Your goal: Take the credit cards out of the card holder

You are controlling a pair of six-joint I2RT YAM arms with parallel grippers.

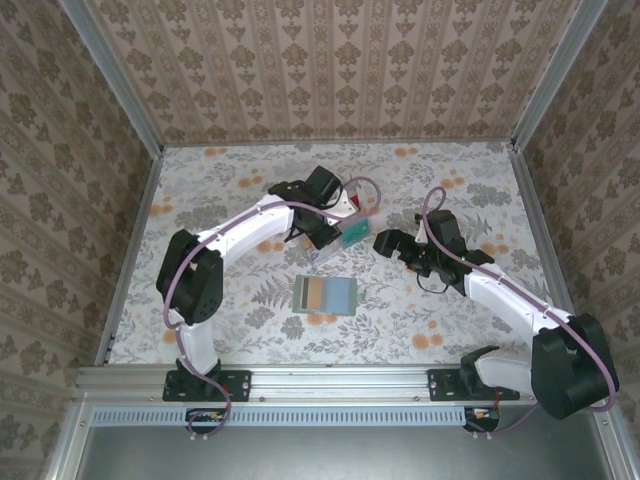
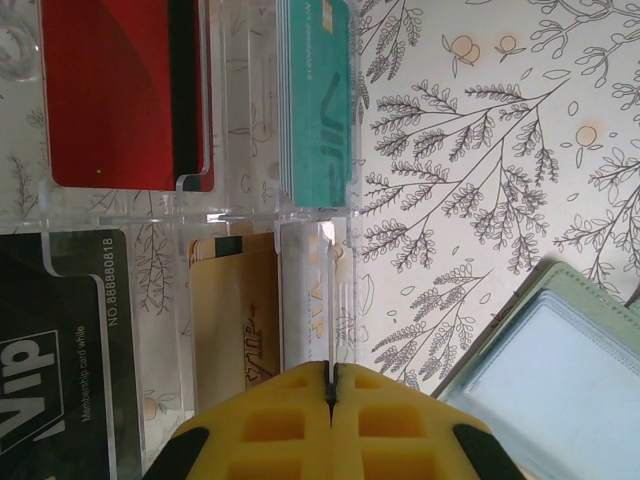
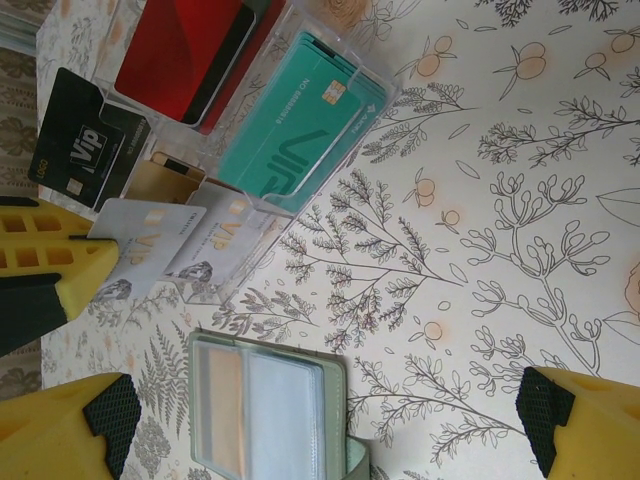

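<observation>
The pale grey-green card holder (image 1: 325, 293) lies open on the table; a tan strip shows through its clear pocket (image 3: 225, 410). Behind it stands a clear acrylic organizer (image 1: 345, 228) holding a red card (image 2: 120, 90), a teal card (image 2: 320, 90), a black card (image 2: 60, 350) and a tan card (image 2: 235, 320). My left gripper (image 2: 331, 375) is shut on a thin white card (image 3: 135, 235), seen edge-on (image 2: 330, 300) at the organizer's near right compartment. My right gripper (image 3: 322, 405) hovers open to the right of the organizer (image 1: 395, 243), above the open cloth, with nothing between its fingers.
The table carries a floral cloth (image 1: 450, 180) and is boxed in by patterned walls and metal rails (image 1: 130, 240). Open cloth stretches right of the organizer (image 2: 500, 180) and around the card holder (image 2: 550, 370).
</observation>
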